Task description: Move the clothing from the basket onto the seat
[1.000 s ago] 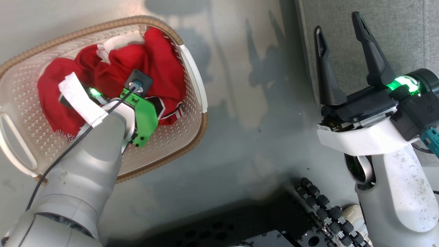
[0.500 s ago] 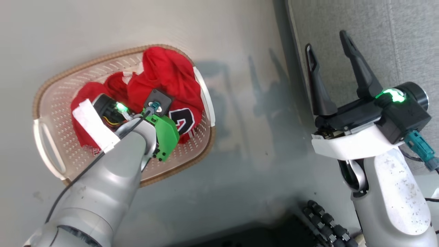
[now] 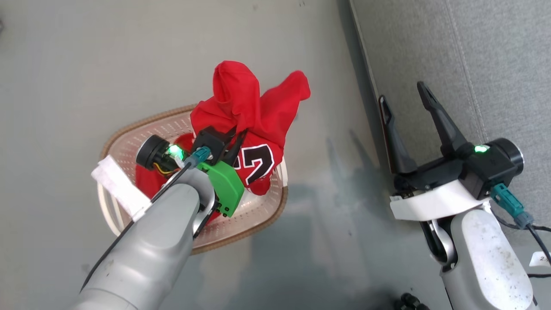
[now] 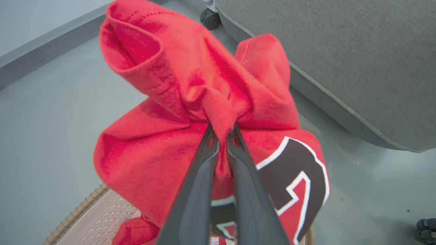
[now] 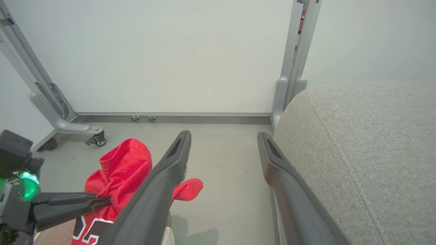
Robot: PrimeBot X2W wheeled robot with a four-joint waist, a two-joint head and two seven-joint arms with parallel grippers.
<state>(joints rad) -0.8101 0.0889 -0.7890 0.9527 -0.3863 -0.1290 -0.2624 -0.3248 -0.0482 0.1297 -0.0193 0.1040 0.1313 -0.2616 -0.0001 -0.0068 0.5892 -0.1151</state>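
Observation:
A red jersey (image 3: pixel 252 107) with a large black-and-white number hangs bunched above the cream basket (image 3: pixel 258 221). My left gripper (image 3: pixel 240 132) is shut on a fold of it; in the left wrist view the fingers (image 4: pixel 204 177) pinch the jersey (image 4: pixel 160 153) over the basket rim (image 4: pixel 81 209). More red cloth (image 3: pixel 148 183) lies in the basket under my wrist. My right gripper (image 3: pixel 402 94) stands open and empty at the edge of the grey seat (image 3: pixel 473 56). The right wrist view has that gripper (image 5: pixel 223 135) between the jersey (image 5: pixel 124 166) and the seat (image 5: pixel 357 143).
Grey floor (image 3: pixel 86 64) surrounds the basket. A pale wall with a skirting strip stands behind, with a metal frame foot on a caster (image 5: pixel 97 139) at the left and an upright post (image 5: pixel 299 51) beside the seat's corner.
My left gripper has risen with the jersey, lifting it out of the basket so that it hangs above the rim. The head camera has also shifted. The right gripper stays open.

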